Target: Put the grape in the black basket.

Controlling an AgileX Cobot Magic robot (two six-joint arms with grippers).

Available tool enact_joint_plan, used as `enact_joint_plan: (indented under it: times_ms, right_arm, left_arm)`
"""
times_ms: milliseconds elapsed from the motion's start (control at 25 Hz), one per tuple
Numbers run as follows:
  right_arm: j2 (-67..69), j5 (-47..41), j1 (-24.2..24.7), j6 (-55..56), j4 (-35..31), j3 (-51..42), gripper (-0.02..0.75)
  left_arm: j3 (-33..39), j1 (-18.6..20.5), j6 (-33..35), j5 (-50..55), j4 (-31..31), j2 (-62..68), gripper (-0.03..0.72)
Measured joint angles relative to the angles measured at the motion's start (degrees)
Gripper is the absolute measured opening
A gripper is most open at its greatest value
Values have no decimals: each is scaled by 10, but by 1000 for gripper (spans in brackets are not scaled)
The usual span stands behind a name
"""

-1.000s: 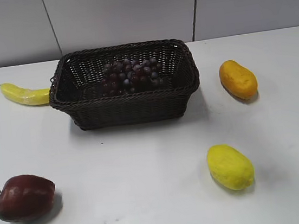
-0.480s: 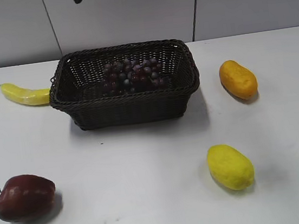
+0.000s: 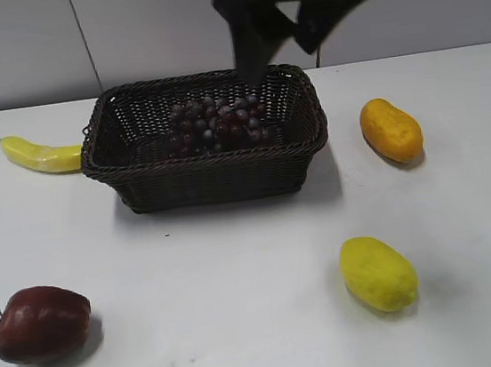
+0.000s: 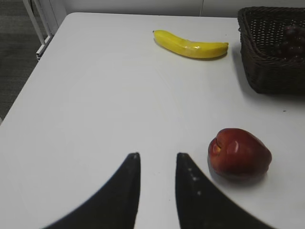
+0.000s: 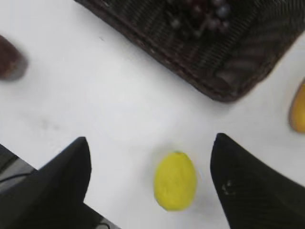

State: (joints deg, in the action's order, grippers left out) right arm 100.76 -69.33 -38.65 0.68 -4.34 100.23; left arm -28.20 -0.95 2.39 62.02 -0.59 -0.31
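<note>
The grape (image 3: pixel 216 123), a dark red-purple bunch, lies inside the black basket (image 3: pixel 209 177) at the back middle of the table. It also shows at the top of the right wrist view (image 5: pixel 198 12), inside the basket (image 5: pixel 224 71). My right gripper (image 3: pixel 279 58) hangs above the basket's back right rim, open and empty; in its own view (image 5: pixel 151 138) the jaws stand wide apart. My left gripper (image 4: pixel 157 156) is high over the table at the front left, its jaws a little apart with nothing between them. It is out of the exterior view.
A banana (image 3: pixel 40 155) lies left of the basket. A dark red apple (image 3: pixel 41 323) sits front left, close to my left gripper (image 4: pixel 239 153). A yellow lemon-like fruit (image 3: pixel 378 273) is front right and an orange mango (image 3: pixel 390 130) right of the basket.
My right gripper has come down and to the right into the exterior view, over the basket's back right. The grape has stayed in the basket.
</note>
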Motion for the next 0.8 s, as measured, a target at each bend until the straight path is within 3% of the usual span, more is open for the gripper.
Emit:
enact_joint_plan:
  times_ms: [200, 400, 640, 800]
  right_arm:
    - [-92, 26, 44, -1, 26, -158, 589]
    - [-170, 56, 118, -1, 31, -302, 587]
    - [-274, 88, 219, -1, 31, -427, 587]
    - [-347, 93, 246, -1, 35, -490, 586]
  left_arm:
    - [0, 0, 0, 0, 0, 0, 229]
    - [0, 0, 0, 0, 0, 0, 229]
    - [0, 0, 0, 0, 0, 0, 229]
    - [0, 0, 0, 0, 0, 0, 229]
